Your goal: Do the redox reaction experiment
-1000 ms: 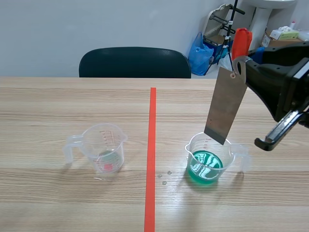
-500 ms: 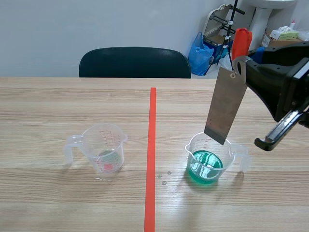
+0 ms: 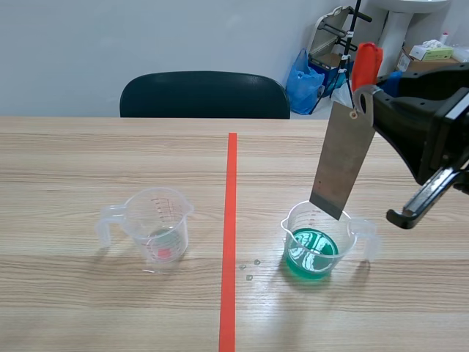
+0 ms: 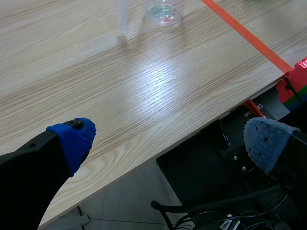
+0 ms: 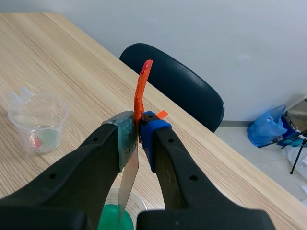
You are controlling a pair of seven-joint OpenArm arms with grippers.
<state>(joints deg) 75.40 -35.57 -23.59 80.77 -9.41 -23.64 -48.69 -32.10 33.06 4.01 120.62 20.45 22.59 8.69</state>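
Nothing has moved since the earlier frames: the right gripper (image 5: 139, 136) stays pinched on the grey metal scraper with orange-red handle (image 3: 341, 161), its blade hanging below the fingers to the rim of the clear plastic cup of green liquid (image 3: 315, 249). The left gripper (image 4: 170, 140) is spread above the edge of the wooden table (image 4: 144, 86).
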